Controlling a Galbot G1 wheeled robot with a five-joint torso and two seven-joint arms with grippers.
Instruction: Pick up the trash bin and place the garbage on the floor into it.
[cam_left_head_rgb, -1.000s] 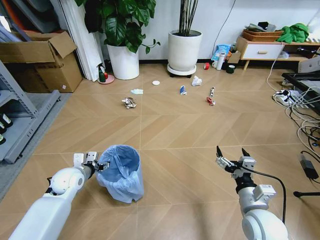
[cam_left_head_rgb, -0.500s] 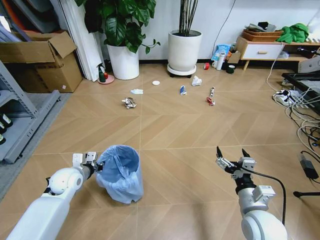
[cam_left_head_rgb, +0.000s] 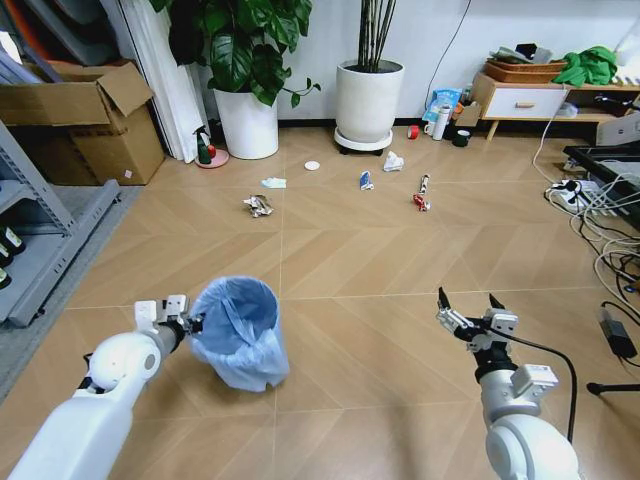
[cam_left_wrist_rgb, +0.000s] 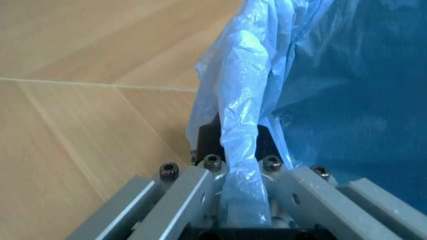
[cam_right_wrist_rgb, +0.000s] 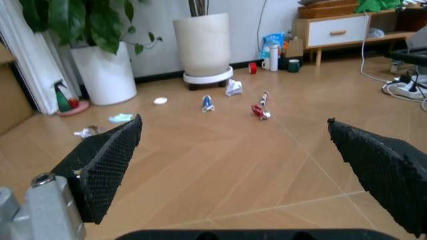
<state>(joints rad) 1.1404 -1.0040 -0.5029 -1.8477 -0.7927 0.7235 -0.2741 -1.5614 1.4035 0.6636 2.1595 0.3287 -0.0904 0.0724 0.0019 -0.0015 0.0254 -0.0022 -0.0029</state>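
The trash bin (cam_left_head_rgb: 238, 332), lined with a crinkly light blue bag, hangs tilted at the lower left of the head view. My left gripper (cam_left_head_rgb: 190, 324) is shut on its rim, and the left wrist view shows the bag's edge (cam_left_wrist_rgb: 241, 150) pinched between the fingers. The garbage lies far ahead on the floor (cam_left_head_rgb: 380, 290): a grey-brown wad (cam_left_head_rgb: 258, 206), a pale tissue (cam_left_head_rgb: 273, 183), a white lid (cam_left_head_rgb: 312, 166), a blue-white wrapper (cam_left_head_rgb: 366, 181), a crumpled white tissue (cam_left_head_rgb: 393, 161) and a red-dark wrapper (cam_left_head_rgb: 422, 195). My right gripper (cam_left_head_rgb: 466, 303) hovers open at the lower right, holding nothing.
Two white plant pots (cam_left_head_rgb: 368, 100) stand by the back wall, with a green spray bottle (cam_left_head_rgb: 203, 148) and cardboard boxes (cam_left_head_rgb: 85, 125) at the left. A metal shelf (cam_left_head_rgb: 40, 240) lines the left side. Cables and a power strip (cam_left_head_rgb: 580, 195) sprawl at the right beside a low cabinet (cam_left_head_rgb: 525, 98).
My left gripper has lifted the trash bin a little, tilting it more. The right gripper has risen very slightly in view.
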